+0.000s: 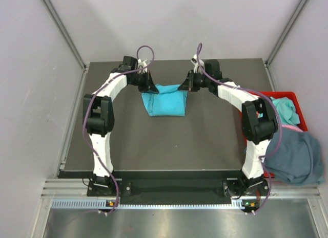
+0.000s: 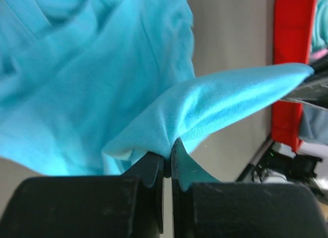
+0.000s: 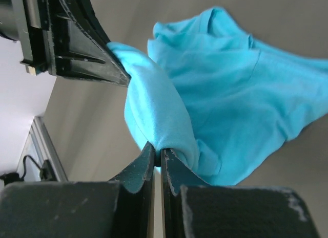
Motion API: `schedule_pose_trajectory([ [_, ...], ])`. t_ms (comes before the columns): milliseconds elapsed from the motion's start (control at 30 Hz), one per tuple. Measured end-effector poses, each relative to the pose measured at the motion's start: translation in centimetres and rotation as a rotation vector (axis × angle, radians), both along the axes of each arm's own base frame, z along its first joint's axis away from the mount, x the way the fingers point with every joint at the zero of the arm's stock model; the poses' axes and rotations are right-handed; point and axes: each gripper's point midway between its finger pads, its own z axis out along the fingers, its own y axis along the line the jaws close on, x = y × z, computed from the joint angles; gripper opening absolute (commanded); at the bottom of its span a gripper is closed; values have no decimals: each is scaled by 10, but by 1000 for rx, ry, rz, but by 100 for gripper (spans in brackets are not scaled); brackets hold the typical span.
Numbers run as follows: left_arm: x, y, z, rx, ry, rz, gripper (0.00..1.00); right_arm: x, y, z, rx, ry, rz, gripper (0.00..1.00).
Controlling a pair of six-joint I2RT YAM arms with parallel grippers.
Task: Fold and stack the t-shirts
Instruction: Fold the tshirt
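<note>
**Shirt hanging from two pinched corners**

Turquoise t-shirt [image 1: 165, 100] is sitting at the far middle of the dark matte table [image 1: 169, 146]. The cloth is a soft, fine-ribbed knit, slightly shiny where it is pulling tight. From above it is reading as a rough trapezoid, wider along the far edge and narrower toward the arms' bases.

Left gripper [image 1: 151, 85] is pinching the far left corner, its black fingers [image 2: 154, 169] nearly meeting with only a thin fold of fabric between them. Right gripper [image 1: 185, 86] is doing the same at the far right corner, jaws pressed together on a rolled bunch of cloth. The far edge is stretching as a rounded ridge from one pinch to the other. The rest of the shirt is sagging away in loose creases toward the near side.

Well off to the right, a red plastic bin [image 1: 300, 107] is holding crumpled teal cloth. A slate blue-grey shirt [image 1: 294, 153] is slumping in a heavy heap over its near end.
</note>
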Motion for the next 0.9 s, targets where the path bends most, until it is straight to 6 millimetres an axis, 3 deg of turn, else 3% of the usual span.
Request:
schedule_pose_trajectory([
  [167,36,-1,-15,24,-28,19,0,35,0,-12,1,-8,-32,0],
  [467,69,-2,-42,51,-41,50,1,81,-10,-58,-25,26,-100,2],
  [533,71,1,-47,73,-45,55,19,87,-9,-63,-26,28,-103,24],
  [600,74,4,-46,94,-64,58,27,94,-9,-64,-27,20,-110,38],
  [767,75,11,-36,116,-103,69,47,99,-15,-60,-40,-10,-121,45],
  [900,42,23,-10,127,-119,93,65,86,-21,-45,-44,-29,-123,47],
])
